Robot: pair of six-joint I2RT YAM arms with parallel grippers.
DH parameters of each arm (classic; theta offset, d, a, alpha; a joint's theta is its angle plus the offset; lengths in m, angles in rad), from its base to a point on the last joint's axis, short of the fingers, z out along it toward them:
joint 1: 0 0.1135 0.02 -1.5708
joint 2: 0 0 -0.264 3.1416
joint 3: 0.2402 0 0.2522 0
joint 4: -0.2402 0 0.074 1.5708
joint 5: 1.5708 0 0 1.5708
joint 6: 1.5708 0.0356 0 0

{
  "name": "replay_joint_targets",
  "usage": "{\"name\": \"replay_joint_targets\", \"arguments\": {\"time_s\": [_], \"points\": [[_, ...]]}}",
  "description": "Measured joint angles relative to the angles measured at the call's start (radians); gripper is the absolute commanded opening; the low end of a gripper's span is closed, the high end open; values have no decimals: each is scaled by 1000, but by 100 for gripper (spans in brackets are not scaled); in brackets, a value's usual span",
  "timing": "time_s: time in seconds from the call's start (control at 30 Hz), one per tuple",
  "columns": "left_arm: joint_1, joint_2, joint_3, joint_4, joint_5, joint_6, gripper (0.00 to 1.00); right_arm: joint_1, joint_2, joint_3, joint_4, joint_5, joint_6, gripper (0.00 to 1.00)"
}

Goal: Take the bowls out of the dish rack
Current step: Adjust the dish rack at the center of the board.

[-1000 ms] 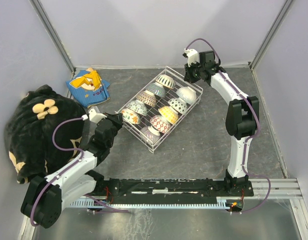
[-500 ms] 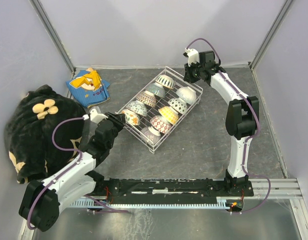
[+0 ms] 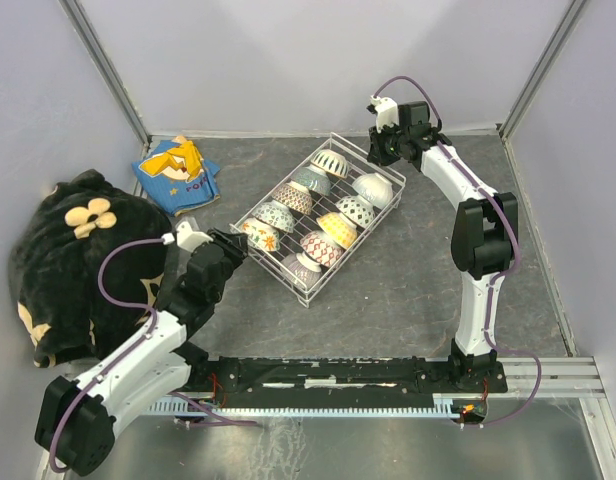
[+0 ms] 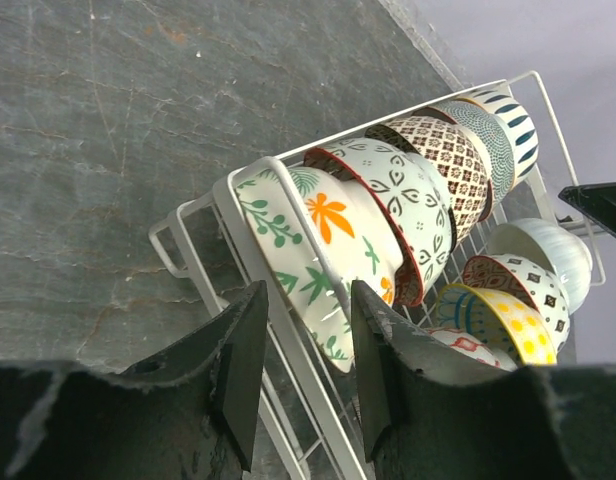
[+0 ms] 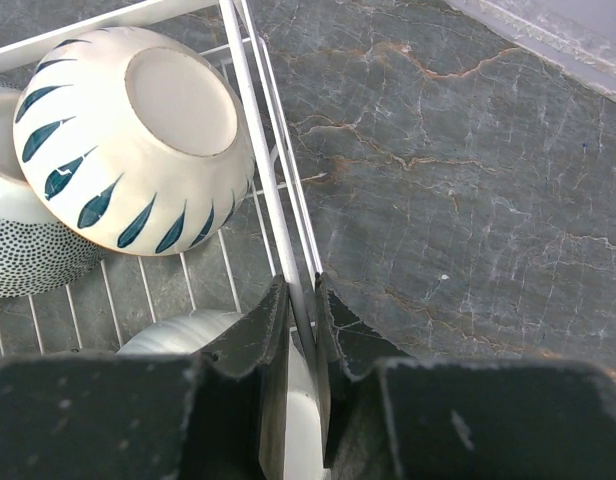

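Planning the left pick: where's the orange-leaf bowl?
Left wrist view: orange-leaf bowl sits at the dish rack's end nearest the left end effector, first in its row, red-rimmed bowl right behind it.

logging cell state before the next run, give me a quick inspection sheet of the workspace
surface: dark veined table, nothing spilled seen
job's things: white wire dish rack set at an angle mid-table; about ten bowls in two rows, all in it
clutter: black plush at the left; blue-and-yellow item in the far left corner
grippers: left gripper fingers open at the rack's near end wire, short of the leaf-patterned bowl; right gripper fingers shut on the rack's far rim wire
cables: purple cables loop along both arms, off the rack
surroundings: pale walls with metal posts
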Motion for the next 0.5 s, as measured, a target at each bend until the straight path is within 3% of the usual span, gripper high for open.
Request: {"name": "replay_joint_targets", "arguments": {"time_s": [0.2,0.37,0.5], "points": [[0,-38,0,-63,-27,0,50,0,0,0,0,2,5,20],[0,-61,0,-101,-78,4,65,0,0,-4,6,3,15,20],[26,-61,0,-123,-105,33,72,0,-2,-10,14,4,23,21]]}}
